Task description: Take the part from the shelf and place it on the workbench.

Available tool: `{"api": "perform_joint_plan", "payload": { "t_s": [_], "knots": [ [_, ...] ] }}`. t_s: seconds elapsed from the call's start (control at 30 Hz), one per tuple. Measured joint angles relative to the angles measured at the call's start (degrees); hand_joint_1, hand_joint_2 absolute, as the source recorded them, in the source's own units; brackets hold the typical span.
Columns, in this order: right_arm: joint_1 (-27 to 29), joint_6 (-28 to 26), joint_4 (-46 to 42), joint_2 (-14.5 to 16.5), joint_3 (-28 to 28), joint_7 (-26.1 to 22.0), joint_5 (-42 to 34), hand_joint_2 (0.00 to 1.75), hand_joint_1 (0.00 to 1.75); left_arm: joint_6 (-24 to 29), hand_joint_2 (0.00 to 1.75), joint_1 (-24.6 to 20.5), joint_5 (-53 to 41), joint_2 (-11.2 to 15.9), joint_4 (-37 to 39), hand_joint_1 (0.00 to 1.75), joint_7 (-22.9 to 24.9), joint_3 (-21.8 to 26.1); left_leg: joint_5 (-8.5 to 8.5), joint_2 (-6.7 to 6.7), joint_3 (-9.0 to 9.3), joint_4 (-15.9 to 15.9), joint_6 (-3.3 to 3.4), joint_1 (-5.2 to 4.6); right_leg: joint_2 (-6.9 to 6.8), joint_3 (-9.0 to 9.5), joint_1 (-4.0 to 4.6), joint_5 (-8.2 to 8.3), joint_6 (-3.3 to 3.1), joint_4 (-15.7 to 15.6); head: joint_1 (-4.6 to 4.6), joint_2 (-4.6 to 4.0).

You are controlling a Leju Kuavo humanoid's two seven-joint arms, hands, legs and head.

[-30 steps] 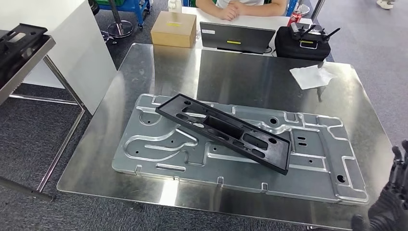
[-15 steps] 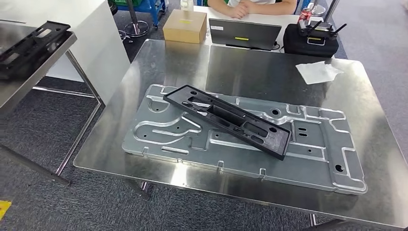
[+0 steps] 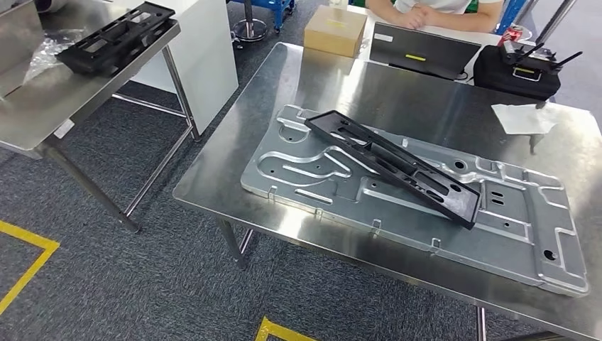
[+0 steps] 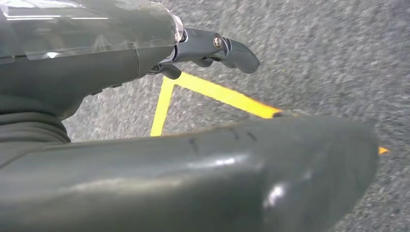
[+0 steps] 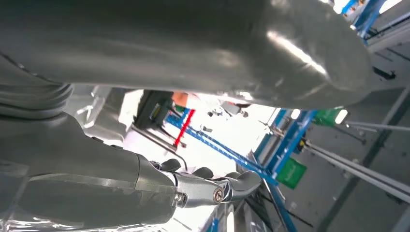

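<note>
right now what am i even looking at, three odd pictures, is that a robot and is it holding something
Yes, a two-legged humanoid robot with two arms and many-fingered hands. The wide picture is its head camera, looking down at a steel workbench. On it lies a big stamped metal plate, and a long black plastic part lies slanted across that plate. To the left, a steel shelf table carries more black parts. At the far end a person sits behind a laptop.

The other two pictures come from cameras at the wrists. One shows the left hand over grey carpet with yellow tape, the other the right hand. Both hold nothing.
</note>
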Motion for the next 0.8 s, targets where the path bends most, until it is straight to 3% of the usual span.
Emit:
{"api": "perform_joint_plan", "payload": {
  "t_s": [0.03, 0.07, 0.1, 0.17, 0.23, 0.3, 0.33, 0.37, 0.4, 0.47, 0.5, 0.53, 0.57, 0.6, 0.63, 0.67, 0.73, 0.8],
  "knots": [
    [0.01, 0.31, 0.00, 0.22, -0.34, -0.01, -0.05, 0.00, 0.00, 0.03, 0.00, 0.03, 0.01, -0.02, 0.00, 0.00, -0.11, -0.08, 0.55, -0.55, -0.67, 0.05, 0.12, -0.29, 0.19, 0.08, 0.29, -0.23, -0.35, 1.66, -0.01, 0.00],
    [0.02, 0.55, 0.00, 0.45, -0.74, -0.01, -0.18, 0.00, 0.00, 0.01, 0.00, 0.06, 0.06, -0.02, 0.00, 0.00, -0.31, -0.16, 1.15, -1.24, -1.39, 0.10, 0.22, -0.67, 0.36, 1.44, 0.70, 1.00, -0.99, 0.91, -0.01, 0.00],
    [0.03, 0.71, 0.00, 0.63, -1.11, -0.01, -0.32, 0.00, 0.00, -0.08, 0.00, 0.08, 0.11, -0.01, 0.00, 0.00, -0.51, -0.23, 1.72, -1.97, -2.04, 0.13, 0.32, -1.03, 0.76, 3.66, 1.19, 2.70, -1.87, -1.68, -0.01, 0.00],
    [0.12, 0.85, -0.06, 0.95, -1.81, 0.03, -0.57, 0.00, 0.00, -0.61, 0.00, -0.02, 0.19, -0.05, -0.05, 0.00, -0.74, -0.38, 2.92, -3.45, -3.16, 0.15, 0.41, -1.63, 3.01, 9.44, 2.28, 4.83, -4.31, -10.05, -0.03, 0.00],
    [0.29, 0.88, -0.17, 1.20, -2.35, 0.15, -0.71, 0.00, 0.00, -1.19, 0.00, -0.08, 0.23, -0.08, -0.14, 0.00, -0.75, -0.52, 4.15, -4.70, -3.76, -0.10, 0.09, -1.67, 4.62, 12.61, 2.81, 4.80, -5.52, -15.62, -0.07, 0.00],
    [0.40, 1.00, -0.21, 1.40, -2.77, 0.36, -0.79, 0.00, 0.00, -1.40, 0.00, 0.10, 0.26, 0.02, -0.16, 0.00, -0.69, -0.65, 5.38, -5.88, -4.14, -0.55, -0.50, -1.56, 3.85, 12.85, 2.78, 5.37, -5.41, -17.15, -0.08, 0.00],
    [0.39, 1.16, -0.16, 1.51, -2.89, 0.52, -0.79, 0.00, 0.00, -1.44, 0.00, 0.23, 0.27, 0.05, -0.17, 0.00, -0.65, -0.72, 5.34, -5.72, -4.39, -0.49, -0.73, -1.56, 3.14, 12.67, 2.62, 6.01, -5.37, -17.62, -0.08, 0.00],
    [0.41, 1.33, -0.11, 1.62, -2.99, 0.66, -0.80, 0.00, 0.00, -1.44, 0.00, 0.32, 0.28, 0.07, -0.17, 0.00, -0.61, -0.77, 4.29, -4.87, -4.82, 0.23, -1.03, -1.58, 2.41, 12.37, 2.41, 6.62, -5.40, -18.05, -0.08, 0.00],
    [0.44, 1.53, -0.05, 1.74, -3.10, 0.82, -0.80, 0.00, 0.00, -1.43, 0.00, 0.35, 0.31, 0.07, -0.18, 0.00, -0.57, -0.81, 2.10, -3.54, -5.47, 2.03, -1.43, -1.46, 1.59, 11.93, 2.18, 7.28, -5.37, -18.35, -0.09, 0.00],
    [0.53, 2.03, 0.08, 1.98, -3.40, 1.15, -0.81, 0.00, 0.00, -1.41, 0.00, 0.22, 0.44, 0.02, -0.20, 0.00, -0.53, -0.84, -3.88, -0.92, -7.17, 8.71, -2.52, -0.51, 0.00, 10.70, 2.01, 8.25, -5.28, -18.31, -0.09, 0.00],
    [0.54, 2.37, 0.16, 2.08, -3.52, 1.37, -0.81, 0.00, 0.00, -1.38, 0.00, 0.15, 0.53, -0.01, -0.20, 0.00, -0.51, -0.84, -5.89, -0.34, -7.83, 12.43, -3.14, 0.07, -0.83, 9.99, 1.90, 8.68, -5.07, -18.12, -0.09, 0.00],
    [0.52, 2.78, 0.28, 2.15, -3.63, 1.60, -0.79, 0.00, 0.00, -1.32, 0.00, 0.11, 0.66, -0.04, -0.20, 0.00, -0.50, -0.84, -6.44, -0.08, -7.99, 15.20, -3.75, 0.58, -1.64, 9.23, 1.75, 9.07, -4.82, -17.84, -0.09, 0.00],
    [0.48, 3.25, 0.40, 2.20, -3.75, 1.78, -0.69, 0.00, 0.00, -1.21, 0.00, 0.12, 0.77, -0.07, -0.20, 0.00, -0.49, -0.84, -5.59, 0.09, -7.40, 16.36, -4.34, 1.06, -2.45, 8.39, 1.53, 9.40, -4.52, -17.43, -0.09, 0.00],
    [0.41, 3.79, 0.57, 2.24, -3.89, 1.93, -0.52, 0.00, 0.00, -1.10, 0.00, 0.13, 0.90, -0.12, -0.20, 0.00, -0.48, -0.84, -3.85, 0.34, -5.84, 15.51, -4.88, 1.48, -3.24, 7.49, 1.27, 9.68, -4.19, -16.88, -0.09, 0.00],
    [0.29, 4.31, 0.74, 2.28, -4.06, 2.02, -0.28, 0.00, 0.00, -0.97, 0.00, 0.11, 1.04, -0.17, -0.20, 0.00, -0.48, -0.83, -2.21, 0.95, -3.37, 12.83, -5.34, 1.85, -3.98, 6.60, 1.04, 9.89, -3.85, -16.22, -0.09, 0.00],
    [0.16, 4.82, 0.88, 2.33, -4.25, 2.05, -0.03, 0.00, 0.00, -0.85, 0.00, 0.04, 1.15, -0.32, -0.23, 0.00, -0.48, -0.82, -1.70, 2.09, -0.33, 8.84, -5.73, 2.00, -4.67, 5.76, 0.88, 10.04, -3.48, -15.52, -0.10, 0.00],
    [-0.22, 5.77, 1.16, 2.38, -4.66, 2.11, 0.33, 0.00, 0.00, -0.54, 0.00, -0.15, 1.32, -0.52, -0.30, 0.00, -0.58, -0.81, -2.75, 3.90, 3.90, 2.01, -5.17, 1.62, -5.92, 4.74, 0.77, 10.39, -2.65, -14.47, -0.09, 0.00],
    [-0.73, 6.76, 1.48, 2.41, -5.03, 2.20, 0.55, 0.00, 0.00, -0.24, 0.00, -0.09, 1.44, -0.57, -0.33, 0.00, -0.71, -0.80, -3.33, 3.72, 4.19, -0.04, -3.60, 0.97, -7.10, 4.48, 0.66, 11.02, -1.72, -14.23, -0.08, 0.00]
  ]
}}
